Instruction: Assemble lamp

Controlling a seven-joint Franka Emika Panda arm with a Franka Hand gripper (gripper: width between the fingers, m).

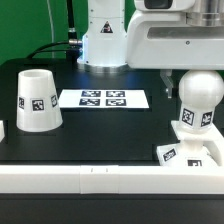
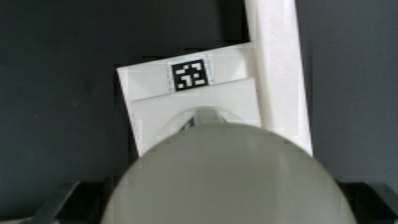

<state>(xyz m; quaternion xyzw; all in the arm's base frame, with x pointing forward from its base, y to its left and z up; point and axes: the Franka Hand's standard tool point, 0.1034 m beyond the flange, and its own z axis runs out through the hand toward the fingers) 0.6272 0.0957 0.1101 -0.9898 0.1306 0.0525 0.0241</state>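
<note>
The white round bulb stands upright with its neck on the flat square base at the exterior view's right, against the front rail. My gripper comes down from above and is shut on the bulb's round top. In the wrist view the bulb fills the space between my dark fingers, and the base with its tag lies beneath it. The tapered shade stands mouth down at the exterior view's left, apart from the gripper.
The marker board lies flat in the middle of the black table. A white rail runs along the front edge and also shows in the wrist view beside the base. The robot's white body stands behind.
</note>
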